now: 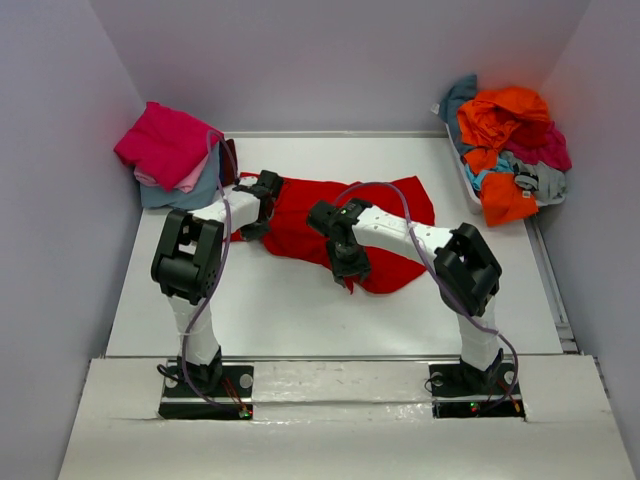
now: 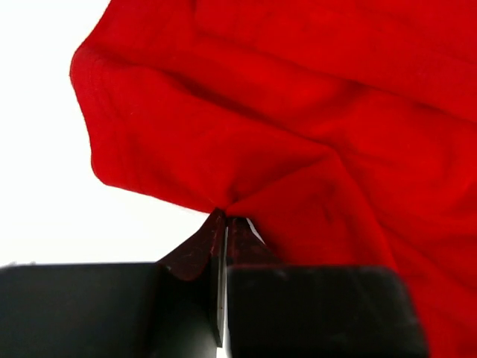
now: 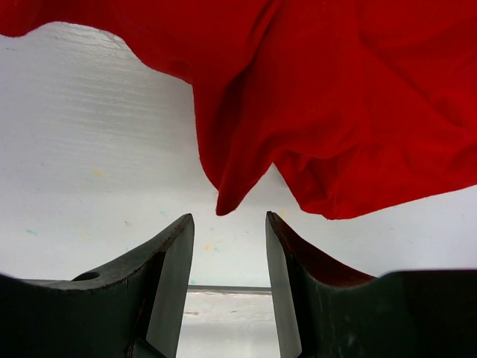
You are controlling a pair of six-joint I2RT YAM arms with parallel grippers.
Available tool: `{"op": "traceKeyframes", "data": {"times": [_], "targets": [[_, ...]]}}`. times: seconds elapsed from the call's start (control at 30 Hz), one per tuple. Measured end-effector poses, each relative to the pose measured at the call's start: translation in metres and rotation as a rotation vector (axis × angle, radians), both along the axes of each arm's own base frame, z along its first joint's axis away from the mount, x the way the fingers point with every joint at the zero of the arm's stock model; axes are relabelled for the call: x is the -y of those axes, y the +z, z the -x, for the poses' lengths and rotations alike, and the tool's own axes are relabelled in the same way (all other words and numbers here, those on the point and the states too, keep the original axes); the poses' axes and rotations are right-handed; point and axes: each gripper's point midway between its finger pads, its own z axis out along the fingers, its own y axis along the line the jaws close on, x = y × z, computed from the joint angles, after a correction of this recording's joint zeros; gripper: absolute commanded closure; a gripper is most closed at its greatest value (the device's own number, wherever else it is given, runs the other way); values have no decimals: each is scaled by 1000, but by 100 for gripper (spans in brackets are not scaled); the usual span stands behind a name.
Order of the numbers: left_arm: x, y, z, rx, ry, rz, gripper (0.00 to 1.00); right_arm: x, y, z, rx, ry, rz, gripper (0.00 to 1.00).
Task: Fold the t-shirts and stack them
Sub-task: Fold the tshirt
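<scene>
A bright red t-shirt (image 1: 385,225) lies crumpled in the middle of the white table (image 1: 270,310). My left gripper (image 1: 265,210) is at the shirt's left edge. In the left wrist view the left gripper (image 2: 226,218) is shut on a pinched fold of the red t-shirt (image 2: 298,127), and the cloth puckers at its tips. My right gripper (image 1: 349,276) is at the shirt's near edge. In the right wrist view the right gripper (image 3: 229,221) stands open. A pointed corner of the red t-shirt (image 3: 227,195) lies just beyond its fingertips, apart from them.
A stack of folded t-shirts (image 1: 170,150) in magenta, pale pink and grey-blue sits at the back left corner. A white bin (image 1: 478,196) at the back right holds a heap of orange, teal, maroon and grey shirts (image 1: 505,125). Walls close in three sides.
</scene>
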Motion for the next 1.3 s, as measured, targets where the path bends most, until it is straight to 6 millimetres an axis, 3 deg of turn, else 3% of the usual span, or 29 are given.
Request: {"op": "traceKeyframes", "data": {"times": [0.37, 0.67, 0.83, 1.0, 1.13, 1.23, 1.3], "targets": [[-7, 12, -3, 41, 33, -27, 94, 2, -2, 2, -6, 0, 8, 51], [-13, 77, -18, 217, 74, -58, 94, 2, -2, 2, -6, 0, 8, 51], [-6, 93, -29, 259, 59, -64, 94, 3, -2, 2, -6, 0, 9, 51], [5, 84, -46, 230, 24, -91, 94, 3, -2, 1, -3, 0, 12, 51], [10, 57, -59, 160, -3, -125, 94, 3, -3, 1, -3, 0, 13, 51], [13, 37, -64, 102, -21, -145, 88, 4, -3, 2, -4, 0, 15, 51], [15, 27, -67, 67, -32, -155, 78, 4, -3, 2, -4, 0, 16, 51]]}}
